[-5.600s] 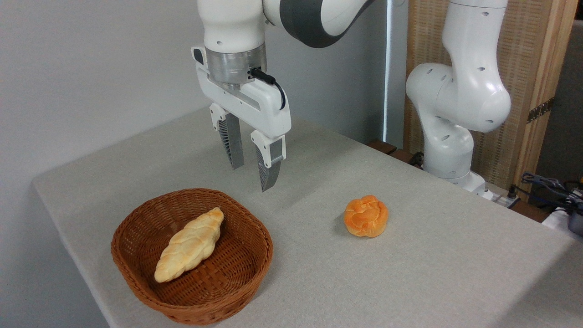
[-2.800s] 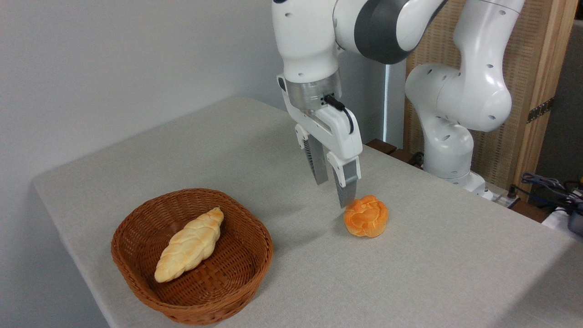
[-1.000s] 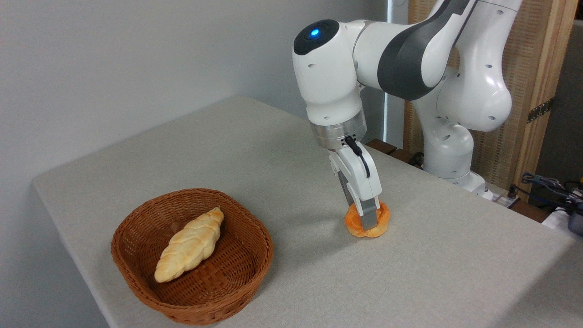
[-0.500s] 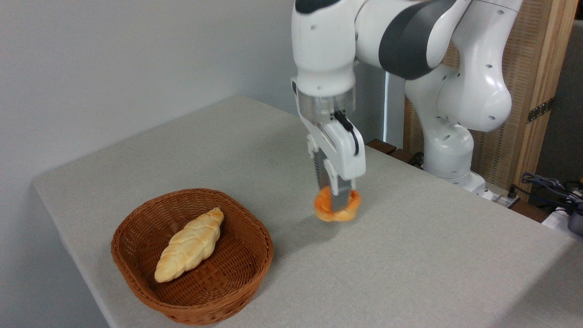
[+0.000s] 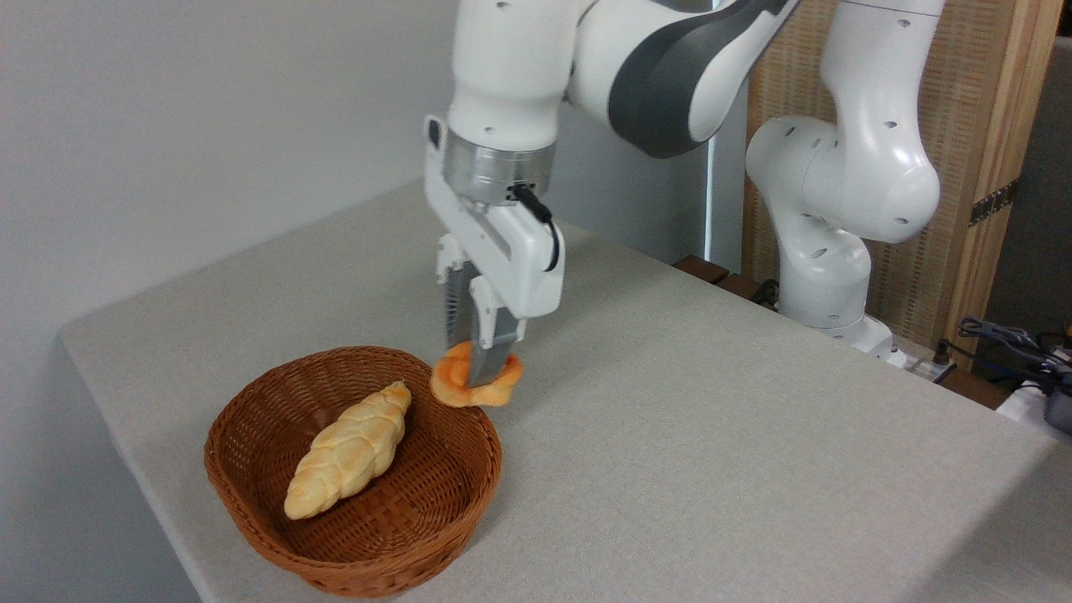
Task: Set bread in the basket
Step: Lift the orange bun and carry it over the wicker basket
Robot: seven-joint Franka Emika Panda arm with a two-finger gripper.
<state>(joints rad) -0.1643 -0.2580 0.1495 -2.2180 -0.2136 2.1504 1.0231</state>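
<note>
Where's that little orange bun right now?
The bun hangs pinched in the gripper near mid-picture, just above the basket's far right rim, off the table.

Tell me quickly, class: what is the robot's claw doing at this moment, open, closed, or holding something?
Claw: closed on the orange bun, held in the air by the right rim of the basket.

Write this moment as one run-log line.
pincer: shut on bun | bun: airborne near basket rim | braided loaf: in basket
</note>
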